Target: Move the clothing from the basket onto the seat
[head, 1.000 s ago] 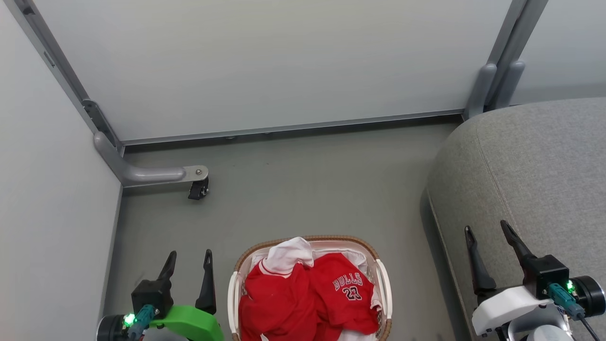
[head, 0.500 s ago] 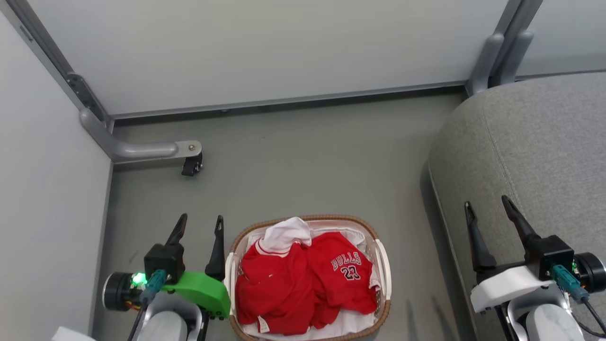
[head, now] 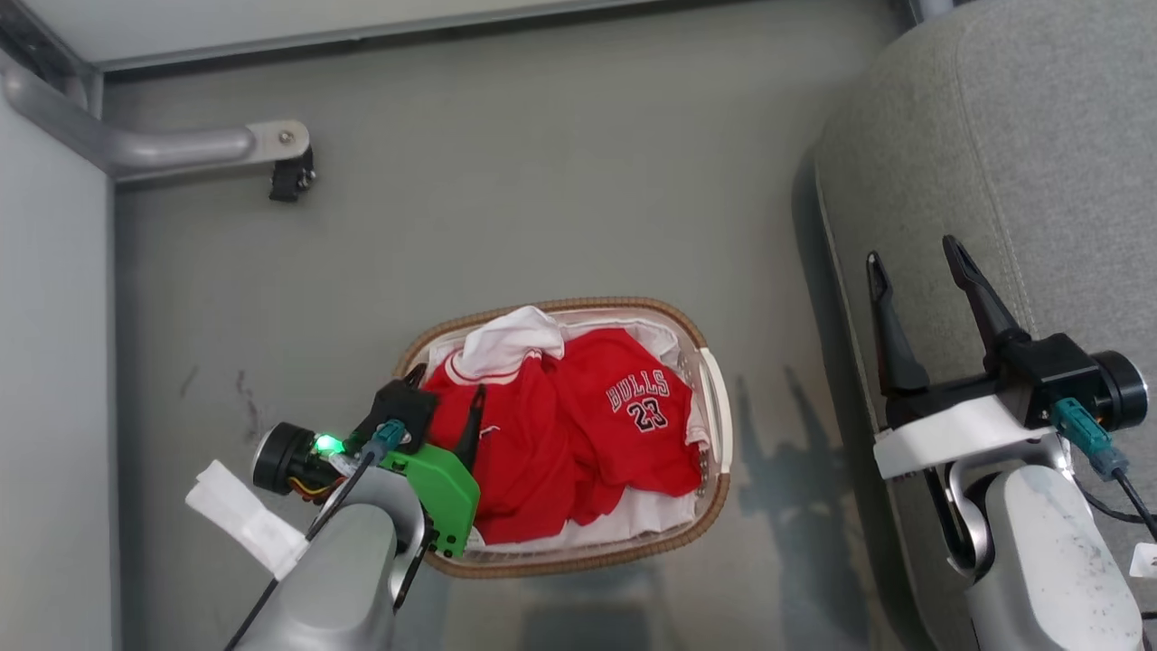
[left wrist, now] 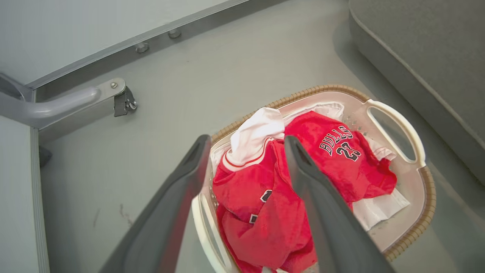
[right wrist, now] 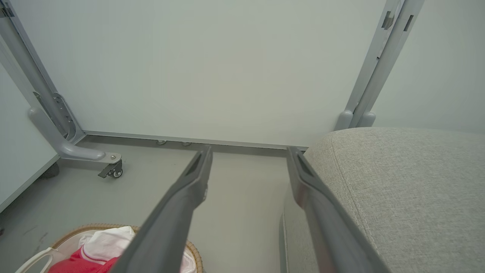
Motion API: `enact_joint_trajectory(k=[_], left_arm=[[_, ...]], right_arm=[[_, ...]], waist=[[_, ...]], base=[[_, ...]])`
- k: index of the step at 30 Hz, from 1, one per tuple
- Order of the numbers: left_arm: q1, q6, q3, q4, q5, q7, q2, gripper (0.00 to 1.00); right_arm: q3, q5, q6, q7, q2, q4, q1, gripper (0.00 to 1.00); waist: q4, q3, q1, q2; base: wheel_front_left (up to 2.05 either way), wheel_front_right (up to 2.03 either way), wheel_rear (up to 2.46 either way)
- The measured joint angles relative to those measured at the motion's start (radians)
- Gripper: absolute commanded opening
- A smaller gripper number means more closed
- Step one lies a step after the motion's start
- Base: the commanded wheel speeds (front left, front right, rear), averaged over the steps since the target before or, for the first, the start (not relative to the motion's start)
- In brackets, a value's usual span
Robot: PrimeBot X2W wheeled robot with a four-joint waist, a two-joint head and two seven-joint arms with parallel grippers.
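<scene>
The white basket with its brown woven rim stands on the floor, left of the grey seat. Inside lies the red clothing: the "BULLS 23" jersey on the right and a red garment with a white sleeve on the left. My left gripper hangs open over the basket's left side, just above the red garment, one finger near the rim. The left wrist view shows its open gripper straddling the sleeve, beside the jersey. My right gripper is open and empty over the seat's left edge.
Pale partition walls close off the back and left; a grey metal foot with a black castor juts out onto the floor at upper left. Bare grey floor lies between the basket, the wall and the seat.
The head camera has tilted down, shifting the whole picture. My left gripper has swung right, from beside the basket to over its left rim and the red garment.
</scene>
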Motion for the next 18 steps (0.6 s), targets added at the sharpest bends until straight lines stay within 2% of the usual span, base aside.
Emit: enact_joint_trajectory(k=[10, 18], left_arm=[[-0.128, -0.006, -0.188, 0.191, -0.03, 0.139, 0.0, 1.0], [-0.203, -0.007, -0.214, 0.291, -0.054, 0.16, 0.011, 1.0]], right_arm=[[0.048, 0.038, 0.0, 0.0, -0.001, -0.014, -0.077, 1.0], [0.081, 0.072, 0.0, 0.0, -0.001, -0.023, -0.105, 1.0]], waist=[[-0.064, 0.179, 0.0001, 0.0], [-0.128, 0.28, 0.0001, 0.0]], base=[[0.0, 0.0, 0.0], [0.0, 0.0, 0.0]])
